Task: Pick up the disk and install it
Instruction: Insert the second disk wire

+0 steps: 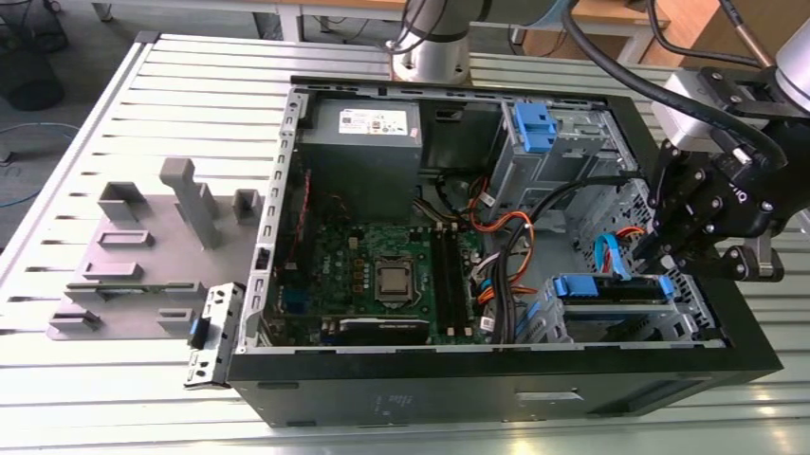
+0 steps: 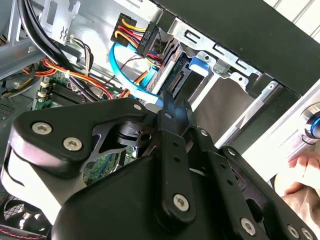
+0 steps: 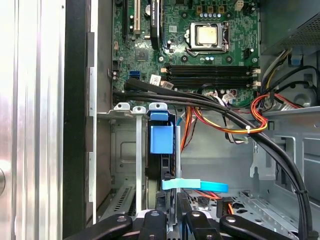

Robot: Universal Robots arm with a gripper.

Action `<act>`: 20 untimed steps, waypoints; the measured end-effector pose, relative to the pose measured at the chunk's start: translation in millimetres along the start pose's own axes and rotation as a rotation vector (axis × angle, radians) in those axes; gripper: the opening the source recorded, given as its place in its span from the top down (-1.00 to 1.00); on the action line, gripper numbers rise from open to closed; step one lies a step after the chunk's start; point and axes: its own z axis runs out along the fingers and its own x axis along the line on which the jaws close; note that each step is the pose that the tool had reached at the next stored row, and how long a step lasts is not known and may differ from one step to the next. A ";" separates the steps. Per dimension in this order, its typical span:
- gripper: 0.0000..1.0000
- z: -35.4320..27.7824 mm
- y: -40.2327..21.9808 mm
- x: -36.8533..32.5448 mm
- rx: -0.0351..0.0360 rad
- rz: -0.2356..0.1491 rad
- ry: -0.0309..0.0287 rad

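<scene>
Slatted metal desk (image 1: 152, 85) carries an open black PC case (image 1: 506, 379), side panel off, motherboard (image 1: 379, 275) in its middle. Grey power-supply box (image 1: 364, 128) sits at the far end of the case; tall grey cage with blue clip (image 1: 538, 133) is far and toward the exterior view's right. Grey fixture block (image 1: 139, 256) lies on the desk at the exterior view's left, well apart from the case.

The disk (image 1: 616, 301) is in the drive bay at the near corner of the case, toward the exterior view's right, its blue rail frame showing, a blue data cable just beside it. In the first wrist view the disk (image 3: 162, 150) stands edge-on between the bay's metal rails, blue tab facing the camera.

Claw (image 1: 652, 256) hangs right over that bay; in the second wrist view the claw (image 2: 174, 107) has its fingertips slightly apart, empty, tips near the disk's blue frame (image 2: 197, 65).

Handling guess: rigid, dense metal block, fairly heavy, shock-sensitive. Smooth metal faces are likely slippery, so the blue plastic rail or side edges look like the best hold. Tight bay means it could jam if tilted.
</scene>
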 end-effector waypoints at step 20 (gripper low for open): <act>0.54 0.2 0.3 -15.0 0.0000 0.000 -0.0002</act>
